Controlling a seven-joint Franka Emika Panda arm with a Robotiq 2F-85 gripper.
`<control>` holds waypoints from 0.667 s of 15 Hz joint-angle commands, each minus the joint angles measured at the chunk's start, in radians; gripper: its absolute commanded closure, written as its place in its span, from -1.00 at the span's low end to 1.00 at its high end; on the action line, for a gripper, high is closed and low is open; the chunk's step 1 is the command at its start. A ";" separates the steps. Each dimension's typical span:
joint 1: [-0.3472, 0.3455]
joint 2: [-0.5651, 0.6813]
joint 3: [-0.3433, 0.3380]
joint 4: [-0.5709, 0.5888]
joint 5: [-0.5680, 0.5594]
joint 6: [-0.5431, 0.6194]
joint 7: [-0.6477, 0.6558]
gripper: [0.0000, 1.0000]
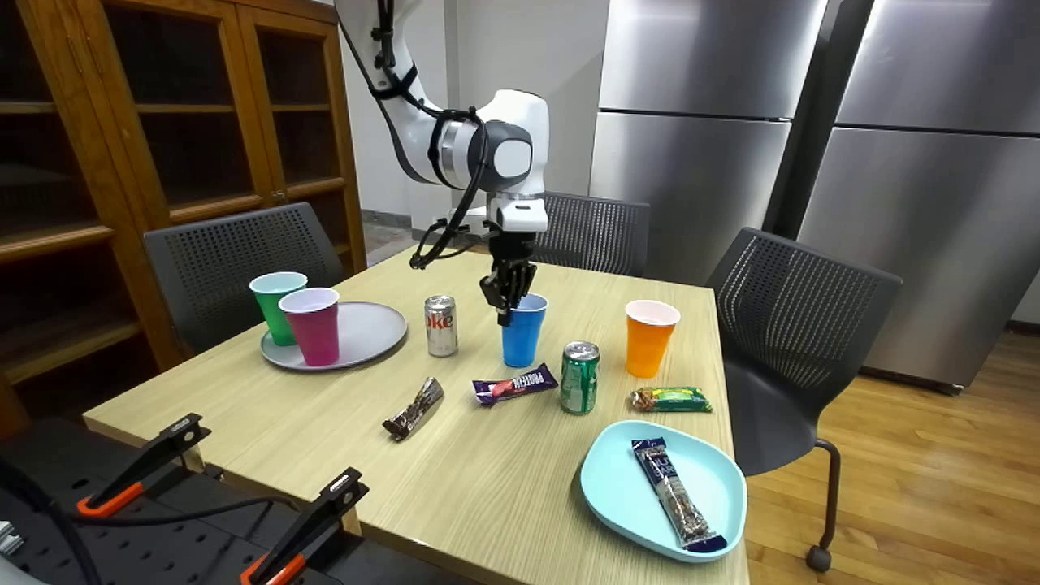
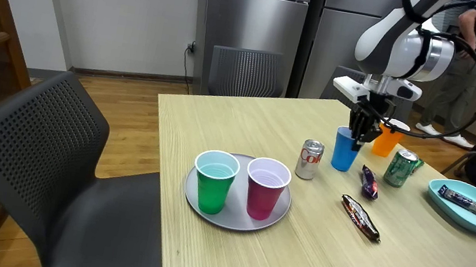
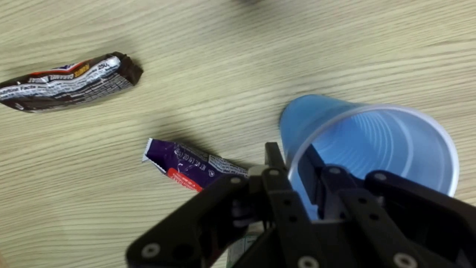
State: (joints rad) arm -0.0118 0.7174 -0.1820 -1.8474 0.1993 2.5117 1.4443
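Observation:
A blue cup (image 1: 520, 345) stands upright on the table in both exterior views. In the wrist view my gripper (image 3: 292, 156) straddles the near wall of the blue cup (image 3: 383, 137): one finger is inside, the other outside, with the rim between them. A gap still shows between the jaws, which stand narrowly apart. From an exterior view the gripper (image 2: 357, 140) reaches down to the cup's mouth. A purple protein bar (image 3: 182, 163) lies beside the cup, partly hidden behind the outer finger. Farther left in the wrist view is a brown wrapped bar (image 3: 70, 83).
Near the cup stand a silver Coke can (image 1: 441, 327), a green can (image 1: 579, 380) and an orange cup (image 1: 648, 341). A grey plate (image 2: 231, 221) bears a green cup and a magenta cup. A turquoise plate (image 1: 605, 487) holds a bar; a green-wrapped bar (image 1: 673, 399) lies behind it.

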 commanded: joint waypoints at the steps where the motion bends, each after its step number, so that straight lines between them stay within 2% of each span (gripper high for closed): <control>1: 0.004 0.002 -0.005 0.009 0.006 0.012 0.020 1.00; 5: 0.005 -0.032 -0.005 -0.012 0.007 0.025 0.013 0.98; 10: 0.026 -0.136 -0.004 -0.044 -0.020 0.052 -0.014 0.98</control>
State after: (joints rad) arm -0.0063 0.6716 -0.1828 -1.8472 0.1964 2.5491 1.4431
